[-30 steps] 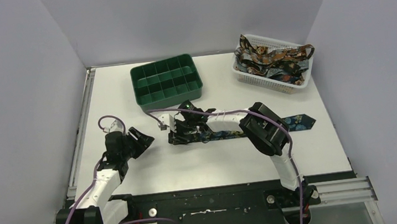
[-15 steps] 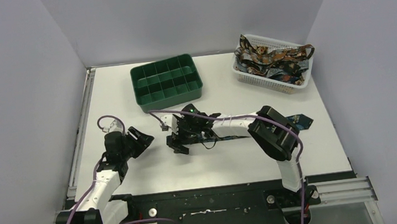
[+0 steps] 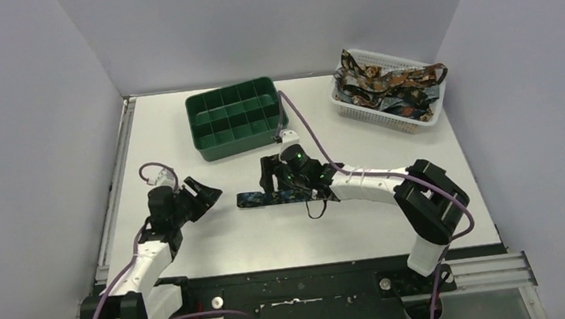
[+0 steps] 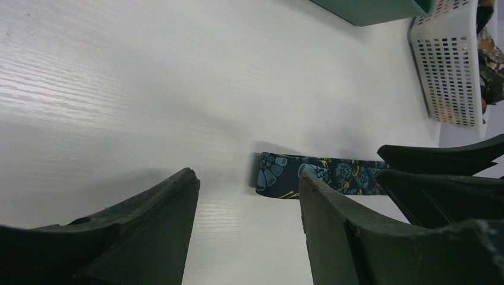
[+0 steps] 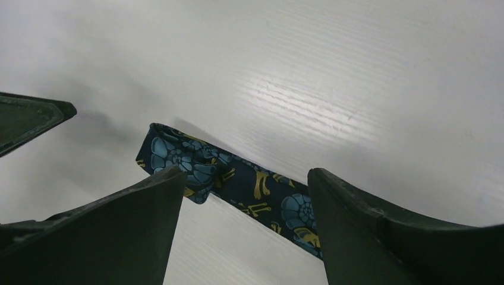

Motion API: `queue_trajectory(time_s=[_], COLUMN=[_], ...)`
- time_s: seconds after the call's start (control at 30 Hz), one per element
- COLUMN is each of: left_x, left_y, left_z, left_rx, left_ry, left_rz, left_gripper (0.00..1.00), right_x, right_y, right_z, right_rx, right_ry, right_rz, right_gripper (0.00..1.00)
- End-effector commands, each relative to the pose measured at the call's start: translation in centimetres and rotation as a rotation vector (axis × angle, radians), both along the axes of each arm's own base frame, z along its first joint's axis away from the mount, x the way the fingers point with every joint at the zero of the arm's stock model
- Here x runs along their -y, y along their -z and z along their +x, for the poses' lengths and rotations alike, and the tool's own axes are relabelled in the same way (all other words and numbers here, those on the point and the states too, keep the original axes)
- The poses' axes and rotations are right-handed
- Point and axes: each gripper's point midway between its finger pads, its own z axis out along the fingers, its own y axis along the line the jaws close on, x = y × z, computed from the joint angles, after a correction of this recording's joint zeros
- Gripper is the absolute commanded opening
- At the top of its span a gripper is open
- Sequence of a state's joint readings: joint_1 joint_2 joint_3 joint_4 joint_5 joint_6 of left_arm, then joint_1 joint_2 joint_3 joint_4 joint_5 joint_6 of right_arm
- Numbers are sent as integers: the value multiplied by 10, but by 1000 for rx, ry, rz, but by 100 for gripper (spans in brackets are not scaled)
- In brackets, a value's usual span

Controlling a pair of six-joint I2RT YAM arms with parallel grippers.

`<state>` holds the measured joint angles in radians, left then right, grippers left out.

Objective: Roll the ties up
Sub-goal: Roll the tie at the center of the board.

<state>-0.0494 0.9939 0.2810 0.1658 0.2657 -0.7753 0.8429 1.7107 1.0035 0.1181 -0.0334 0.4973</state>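
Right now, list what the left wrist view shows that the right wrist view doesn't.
Only the left wrist view: the basket and a corner of the tray at the far side, plus the right gripper open over the tie. Only the right wrist view: a dark finger at the left edge, probably belonging to the left gripper. Both: the tie's patterned end lying on the table, seen between that view's own open fingers.

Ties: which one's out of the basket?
The tie lying flat on the table under the open right gripper; the other ties are heaped in the white mesh basket.
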Motion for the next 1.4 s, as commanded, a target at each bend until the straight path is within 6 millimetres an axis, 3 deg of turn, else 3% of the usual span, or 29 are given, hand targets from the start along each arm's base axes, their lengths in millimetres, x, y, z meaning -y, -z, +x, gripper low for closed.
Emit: queue_trajectory(time_s=[0.0,0.13,0.37,0.63,0.73,0.9,1.1,1.37], left_x=[11,13,19,22,22,24,25,26], left_y=[-14,-10,-5,-3,-3,-3,-4,-6], left_z=[7,6,3,2,3,3,4,4], left_rx=[78,76,71,65,66,66,71,74], left_ry=[60,75,104,125,125,130,134,138], left_rz=[-42,-51,-71,-65,-65,-70,-69,-68], left_gripper=[60,60,60,60,60,61,61,61], right_x=[5,-13,-33,-36,-24,-23,-42,-40], right_y=[-7,6,21,26,35,25,1,21], right_z=[0,-9,-14,-11,-12,-9,-19,-19], right_rx=[-86,-147,-188,-188,-197,-176,-160,-193], right_ry=[217,142,89,82,115,97,7,56], right_rz=[48,35,45,27,-31,-46,10,-17], right_gripper=[73,60,58,55,54,54,58,57])
